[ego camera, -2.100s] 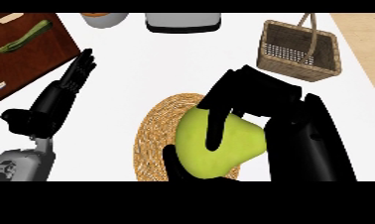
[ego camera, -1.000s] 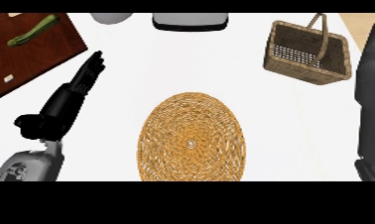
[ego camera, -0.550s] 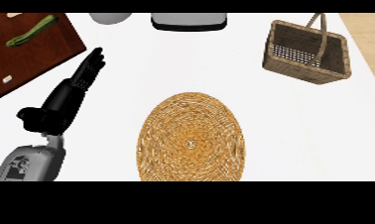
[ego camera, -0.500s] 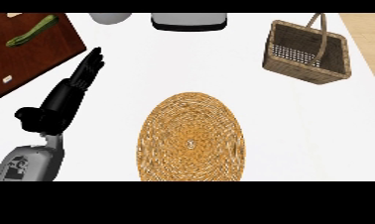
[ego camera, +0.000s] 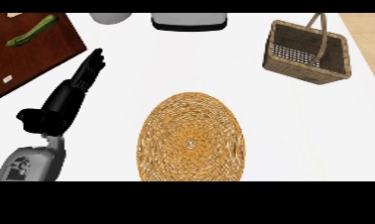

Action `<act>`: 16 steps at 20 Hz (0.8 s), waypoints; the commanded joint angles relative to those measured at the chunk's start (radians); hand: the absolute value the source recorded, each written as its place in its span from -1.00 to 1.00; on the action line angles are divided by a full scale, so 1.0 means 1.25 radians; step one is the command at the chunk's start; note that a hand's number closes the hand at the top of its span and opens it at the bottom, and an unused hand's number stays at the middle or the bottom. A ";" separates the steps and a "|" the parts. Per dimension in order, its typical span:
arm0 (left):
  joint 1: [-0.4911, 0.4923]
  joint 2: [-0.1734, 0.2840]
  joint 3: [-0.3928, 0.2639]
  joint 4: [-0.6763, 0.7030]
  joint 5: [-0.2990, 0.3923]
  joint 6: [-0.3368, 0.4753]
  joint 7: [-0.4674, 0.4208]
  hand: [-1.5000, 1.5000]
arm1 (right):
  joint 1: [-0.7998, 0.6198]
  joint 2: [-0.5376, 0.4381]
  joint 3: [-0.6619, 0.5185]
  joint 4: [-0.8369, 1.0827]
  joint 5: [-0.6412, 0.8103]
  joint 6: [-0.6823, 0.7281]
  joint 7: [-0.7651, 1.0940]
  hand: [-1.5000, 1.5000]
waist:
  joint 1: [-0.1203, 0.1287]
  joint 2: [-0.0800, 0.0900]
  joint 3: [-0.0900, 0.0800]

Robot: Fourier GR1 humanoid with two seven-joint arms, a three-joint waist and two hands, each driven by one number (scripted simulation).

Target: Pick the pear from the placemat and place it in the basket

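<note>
The left hand (ego camera: 67,98) rests at the left side of the head view, above its grey forearm, with its fingers straight and stretched out away from the robot and slightly to the right; it holds nothing. The right hand shows nowhere in the view. The pear cannot be seen anywhere: it is not on the placemat (ego camera: 191,138), and the visible part of the basket (ego camera: 307,52) shows only woven wall and mesh.

The round woven placemat lies to the right of the left hand, a little nearer the robot than the fingertips, and apart from the hand. The basket, brown wicker with an upright handle, stands well to the right and farther away, well apart from both mat and hand.

All of this sits on a white worktop (ego camera: 242,84). Just beyond the fingertips, at the left edge, lies a dark wooden board (ego camera: 33,54) carrying a green vegetable (ego camera: 31,31). Along the far edge stand a grey rounded object (ego camera: 110,18) and a grey-and-black appliance (ego camera: 190,20).
</note>
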 commanded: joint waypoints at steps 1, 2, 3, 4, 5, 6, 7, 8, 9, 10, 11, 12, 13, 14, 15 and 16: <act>-0.014 -0.002 0.010 -0.041 0.013 -0.012 0.048 0.00 | 0.018 0.015 0.030 0.024 0.040 -0.054 -0.049 1.00 | 0.002 -0.001 0.000; -0.003 0.003 0.011 -0.018 -0.002 -0.013 0.019 0.00 | 0.056 -0.024 -0.016 0.068 0.007 -0.065 -0.137 1.00 | 0.002 0.001 0.000; 0.022 0.003 0.011 -0.005 -0.012 -0.018 -0.032 0.00 | 0.028 -0.036 -0.031 0.131 0.005 -0.084 -0.173 1.00 | 0.006 0.002 0.000; -0.003 0.001 0.014 -0.035 -0.005 -0.016 0.039 0.00 | 0.049 -0.022 -0.020 0.095 0.000 -0.073 -0.154 1.00 | 0.002 0.000 0.000; 0.031 0.010 0.026 -0.022 0.011 -0.042 -0.007 0.00 | 0.040 -0.042 -0.027 0.103 0.009 -0.083 -0.168 1.00 | 0.003 0.000 0.000; 0.009 -0.010 0.011 -0.010 -0.004 -0.019 0.000 0.00 | 0.039 -0.021 -0.047 0.123 0.034 -0.171 -0.165 1.00 | 0.004 0.002 0.000; -0.027 0.000 0.024 -0.009 -0.005 -0.012 0.026 0.00 | 0.086 -0.023 -0.083 0.103 -0.011 -0.185 -0.210 1.00 | -0.002 0.001 0.000; 0.045 -0.009 0.004 -0.035 -0.011 -0.020 -0.007 0.00 | 0.061 -0.012 -0.102 0.122 -0.032 -0.201 -0.206 1.00 | 0.006 0.001 0.000; 0.020 0.005 0.022 -0.039 0.007 -0.040 0.027 0.00 | 0.013 -0.037 -0.097 0.144 -0.042 -0.158 -0.187 -1.00 | 0.004 0.000 0.000; 0.011 0.005 0.023 -0.018 0.003 -0.046 0.010 0.00 | 0.001 -0.043 -0.112 0.183 -0.058 -0.175 -0.228 -1.00 | 0.005 0.001 0.000; 0.023 -0.039 -0.012 -0.072 -0.031 0.008 0.046 0.00 | 0.028 -0.015 -0.092 0.217 -0.031 -0.224 -0.264 -1.00 | 0.007 0.001 0.000; -0.056 -0.031 0.012 0.028 -0.032 -0.010 0.021 0.00 | 0.038 0.005 -0.054 0.157 -0.013 -0.204 -0.210 -1.00 | -0.002 0.000 0.000; 0.012 -0.022 0.010 -0.037 -0.020 -0.018 0.020 0.00 | -0.050 -0.041 -0.082 0.313 -0.018 -0.221 -0.291 -1.00 | 0.014 0.003 0.000; -0.031 -0.022 0.026 -0.008 -0.012 -0.025 0.047 0.00 | 0.031 -0.035 -0.077 0.206 -0.054 -0.179 -0.284 -1.00 | 0.000 0.000 0.000; 0.025 -0.011 0.019 -0.078 -0.013 -0.033 0.057 0.00 | 0.016 -0.050 -0.080 0.221 -0.059 -0.170 -0.294 -1.00 | 0.004 -0.001 0.000; -0.009 -0.029 0.019 -0.018 -0.031 -0.020 0.026 0.00 | -0.017 -0.060 -0.084 0.268 -0.053 -0.186 -0.306 -1.00 | 0.003 0.001 0.000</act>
